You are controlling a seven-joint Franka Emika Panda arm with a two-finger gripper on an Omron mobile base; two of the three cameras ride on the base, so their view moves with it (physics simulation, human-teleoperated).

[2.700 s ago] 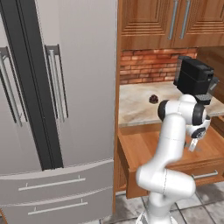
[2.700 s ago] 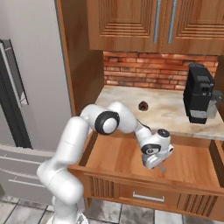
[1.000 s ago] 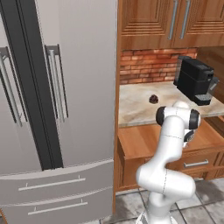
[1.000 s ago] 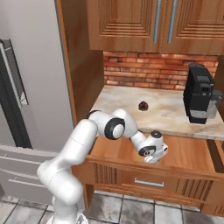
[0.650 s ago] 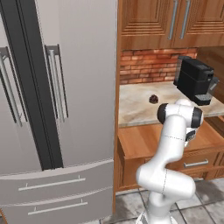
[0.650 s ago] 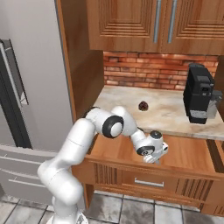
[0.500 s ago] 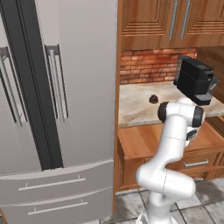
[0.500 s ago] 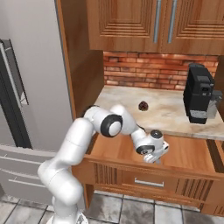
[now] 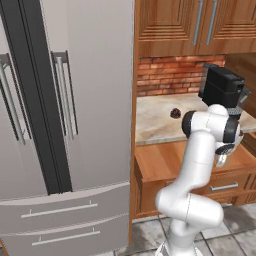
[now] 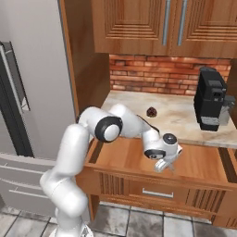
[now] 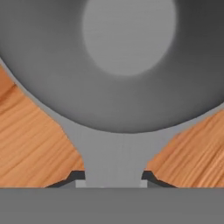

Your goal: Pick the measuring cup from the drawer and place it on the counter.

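Down in the open drawer [image 10: 139,159], the gripper [image 10: 163,165] hangs low over the wood. Directly ahead, the measuring cup [image 11: 127,61] is held bowl-up, its handle [image 11: 113,162] running back between the fingertips, which look closed against it.

One measuring cup [image 11: 127,65] is held by the gripper, off the floor of the one open drawer [image 10: 139,159]. One small dark round object [image 10: 151,111] sits near the back edge of the single counter [image 10: 180,121], and one black coffee machine [image 10: 210,99] stands toward its right end. Two upper cabinet doors [image 10: 152,23] hang above. One grey fridge [image 9: 60,125] shows two lower drawers [image 9: 65,220].
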